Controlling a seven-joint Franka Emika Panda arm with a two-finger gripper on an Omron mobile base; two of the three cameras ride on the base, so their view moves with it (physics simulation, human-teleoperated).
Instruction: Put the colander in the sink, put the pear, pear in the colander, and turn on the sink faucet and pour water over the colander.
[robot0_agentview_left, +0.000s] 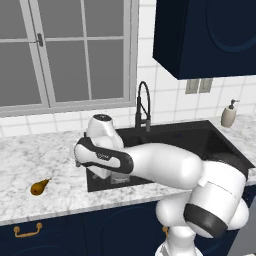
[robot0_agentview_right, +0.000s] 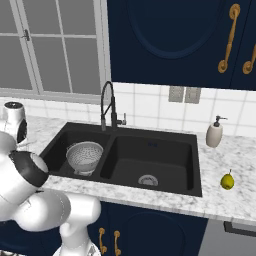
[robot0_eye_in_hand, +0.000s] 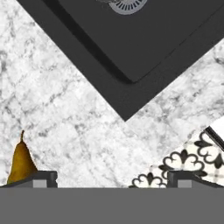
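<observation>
Gripper (robot0_eye_in_hand: 112, 178) wide open, nothing between the fingertips (robot0_eye_in_hand: 43, 177), pointing down over the marble counter (robot0_eye_in_hand: 78, 127).

Brownish-orange pear (robot0_eye_in_hand: 21, 161) lying on the counter just beside the left fingertip as the hand view frames it, stem pointing away from the gripper; not touching so far as can be told. Same pear (robot0_agentview_left: 40, 186) seen in the left base view on the counter left of the sink, well clear of the basin edge.

Corner of the black sink (robot0_eye_in_hand: 144, 48) ahead of the gripper and to the right, apart from both fingertips. Patterned floor tile (robot0_eye_in_hand: 183, 159) past the counter edge, near the right fingertip.

Colander (robot0_agentview_right: 84, 156) sitting upright in the left basin. Right basin with only its silver drain (robot0_agentview_right: 148, 180).

Yellow-green pear (robot0_agentview_right: 227, 181) on the counter right of the sink, far from the gripper, upright. Soap dispenser (robot0_agentview_right: 214, 132) behind it by the wall.

Black gooseneck faucet (robot0_agentview_right: 108, 105) behind the divider between basins.
</observation>
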